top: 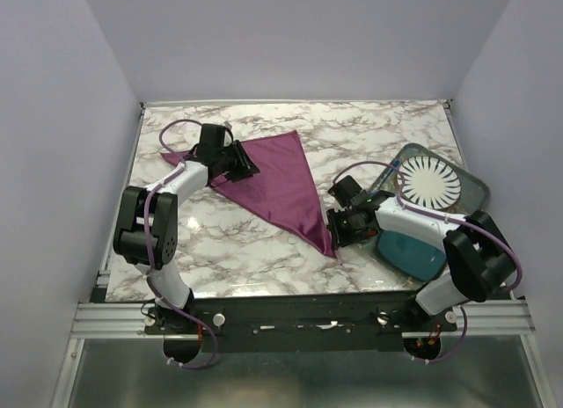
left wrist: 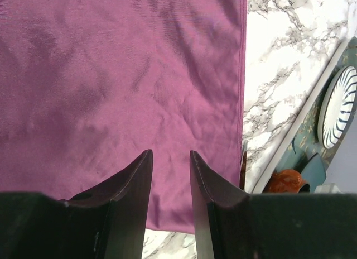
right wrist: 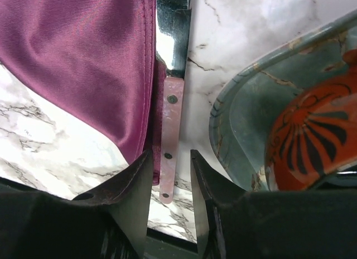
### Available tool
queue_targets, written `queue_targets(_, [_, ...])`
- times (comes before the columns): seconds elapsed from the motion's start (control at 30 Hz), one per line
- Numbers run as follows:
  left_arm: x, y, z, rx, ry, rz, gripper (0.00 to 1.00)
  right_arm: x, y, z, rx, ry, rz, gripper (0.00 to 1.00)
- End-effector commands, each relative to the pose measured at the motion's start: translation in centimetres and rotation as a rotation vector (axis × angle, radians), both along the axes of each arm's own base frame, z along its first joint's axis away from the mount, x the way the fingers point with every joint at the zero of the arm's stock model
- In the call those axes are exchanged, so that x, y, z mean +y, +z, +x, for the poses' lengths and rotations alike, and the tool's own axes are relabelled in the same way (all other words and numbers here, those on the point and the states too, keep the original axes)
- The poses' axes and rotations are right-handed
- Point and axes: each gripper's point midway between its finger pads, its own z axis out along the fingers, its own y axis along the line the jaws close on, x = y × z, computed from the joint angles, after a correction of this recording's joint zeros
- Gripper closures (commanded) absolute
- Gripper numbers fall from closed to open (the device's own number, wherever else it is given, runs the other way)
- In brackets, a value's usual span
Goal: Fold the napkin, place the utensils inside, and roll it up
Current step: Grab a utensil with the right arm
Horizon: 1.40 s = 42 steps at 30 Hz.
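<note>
Right wrist view, knife point(right wrist: 170, 133) lengthwise along napkin point(right wrist: 83, 63) edge, handle nearest the camera.

Boxed in on three sides by plain lilac walls point(top: 299, 39) — back, left, right. Topped in white marble veined grey across the table point(top: 255, 254), edged nearside by a black rail point(top: 114, 318). Lit softly, evenly, without hard shadows.

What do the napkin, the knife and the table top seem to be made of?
The napkin: thin woven cloth, plum-purple with a slight sheen; fine weave lines and soft creases show.
The knife: blade mirror-bright, probably polished steel; handle pale pink with round rivets, perhaps plastic.
The table top: white with grey veins, a marble look; real stone or a printed surface, I cannot tell.
</note>
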Motion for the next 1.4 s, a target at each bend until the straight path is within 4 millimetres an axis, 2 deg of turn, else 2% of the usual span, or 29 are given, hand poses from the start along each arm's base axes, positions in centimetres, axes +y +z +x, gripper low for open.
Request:
queue_targets(0.0, [-0.5, 2.2, -0.1, -0.057, -0.018, -0.027, 0.58, 0.6, -0.5, 1.2, -0.047, 0.013, -0.034, 0.59])
queue_targets(0.2, [-0.2, 3.6, -0.2, -0.088, -0.011, -0.022, 0.57, -0.7, -2.3, 0.7, -0.061, -0.007, -0.161, 0.60])
queue_targets(0.3, [0.1, 4.2, -0.2, -0.103, -0.004, -0.015, 0.57, -1.4, -2.6, 0.6, -0.078, -0.019, -0.198, 0.65])
queue_targets(0.33, [0.3, 4.4, -0.2, -0.105, -0.002, -0.015, 0.57, -1.3, -2.2, 0.7, -0.092, -0.021, -0.185, 0.72])
queue_targets(0.47, [0.7, 4.8, -0.2, -0.116, 0.007, -0.014, 0.57, -0.3, 0.0, 1.5, -0.151, 0.017, -0.127, 0.81])
queue_targets(0.63, [0.9, 5.0, -0.2, -0.119, 0.006, -0.018, 0.56, 0.8, 1.4, 2.2, -0.163, 0.056, -0.098, 0.90])
queue_targets(0.73, [1.0, 4.8, -0.4, -0.115, 0.006, -0.018, 0.56, 0.3, 1.8, 2.3, -0.164, 0.045, -0.126, 0.90])
queue_targets(0.97, [1.5, 4.7, -0.3, -0.114, 0.021, -0.022, 0.56, 0.6, 4.6, 3.0, -0.206, 0.028, -0.103, 0.89])
queue_targets(1.1, [2.1, 4.8, -0.3, -0.117, 0.042, -0.012, 0.56, 0.3, 6.4, 4.3, -0.252, 0.062, -0.153, 0.89])
queue_targets(1.13, [2.7, 5.1, -0.3, -0.122, 0.060, -0.004, 0.56, 0.9, 7.3, 5.1, -0.272, 0.082, -0.147, 0.90])
queue_targets(1.2, [3.8, 5.4, -0.3, -0.129, 0.097, 0.010, 0.55, 2.9, 7.4, 5.6, -0.264, 0.211, -0.104, 0.91])
queue_targets(1.23, [5.3, 5.8, -0.3, -0.143, 0.153, 0.036, 0.54, 4.9, 8.9, 7.1, -0.315, 0.250, -0.042, 0.92])
queue_targets(1.27, [6.3, 6.0, -0.3, -0.146, 0.194, 0.042, 0.53, 6.2, 8.1, 7.8, -0.295, 0.292, -0.035, 0.92])
queue_targets(1.3, [7.3, 6.2, -0.5, -0.147, 0.227, 0.047, 0.53, 7.7, 8.1, 7.9, -0.284, 0.376, 0.008, 0.93])
queue_targets(1.33, [8.2, 6.8, -0.8, -0.165, 0.252, 0.043, 0.51, 8.9, 8.7, 8.7, -0.292, 0.410, 0.035, 0.94])
queue_targets(1.37, [9.8, 7.1, -0.7, -0.167, 0.291, 0.040, 0.50, 10.7, 10.1, 10.0, -0.328, 0.455, 0.067, 0.95])
